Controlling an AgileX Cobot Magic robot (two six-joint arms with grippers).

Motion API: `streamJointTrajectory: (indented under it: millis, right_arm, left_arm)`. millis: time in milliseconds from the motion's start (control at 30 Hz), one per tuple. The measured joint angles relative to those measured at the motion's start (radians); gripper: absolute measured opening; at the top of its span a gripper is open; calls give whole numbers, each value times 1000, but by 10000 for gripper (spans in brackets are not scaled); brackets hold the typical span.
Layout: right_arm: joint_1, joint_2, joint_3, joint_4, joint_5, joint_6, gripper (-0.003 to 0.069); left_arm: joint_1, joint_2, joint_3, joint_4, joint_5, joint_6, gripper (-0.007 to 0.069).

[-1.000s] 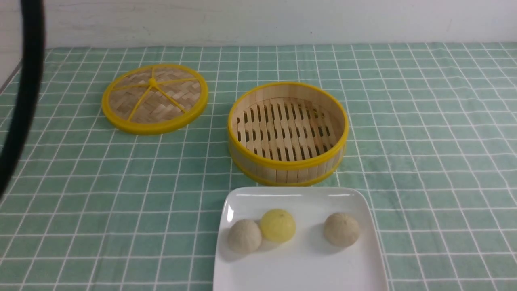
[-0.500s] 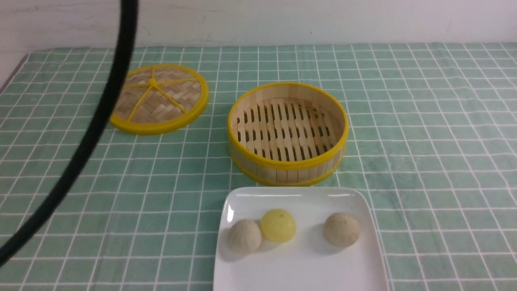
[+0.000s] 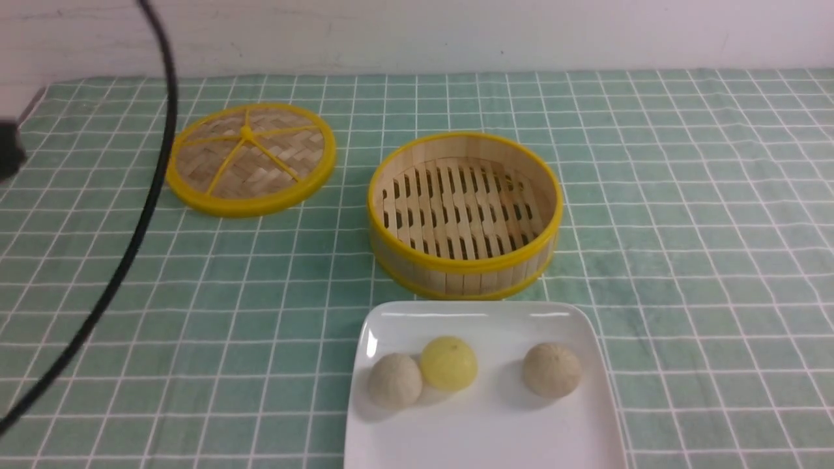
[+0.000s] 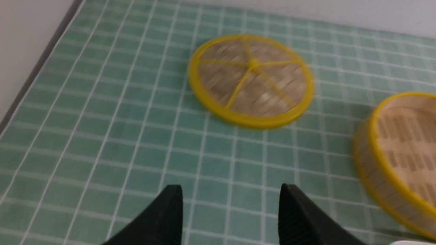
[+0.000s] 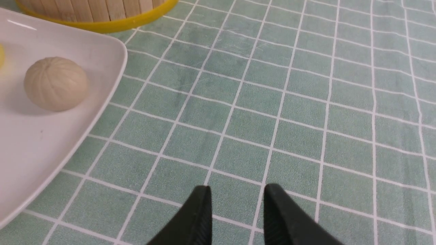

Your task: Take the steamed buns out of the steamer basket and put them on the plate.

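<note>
Now we see the glossy white square plate [image 3: 485, 430] nearest, the empty round bamboo steamer basket [image 3: 464, 215] just beyond, three pleated steamed buns [image 3: 448, 363] on the plate; left gripper [image 4: 230, 204] and right gripper [image 5: 235, 204] spread, holding nothing.

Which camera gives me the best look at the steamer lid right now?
The front view: the lid lies flat on the cloth, sharp and whole, left of the empty steamer basket. The left wrist view also shows the whole lid, larger but blurred. The right wrist view does not show it.
</note>
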Motion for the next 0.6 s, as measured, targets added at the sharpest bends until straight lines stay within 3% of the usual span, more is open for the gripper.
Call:
streamJointTrajectory:
  millis: [133, 367, 600]
  right_arm:
    - [0, 0, 1, 0, 0, 0, 243]
    - [0, 0, 1, 0, 0, 0, 243]
    - [0, 0, 1, 0, 0, 0, 243]
  left_arm:
    - [125, -137, 307, -34, -186, 119, 400]
    - [143, -403, 656, -41, -428, 138, 400]
    - [143, -566, 787, -48, -436, 130, 400]
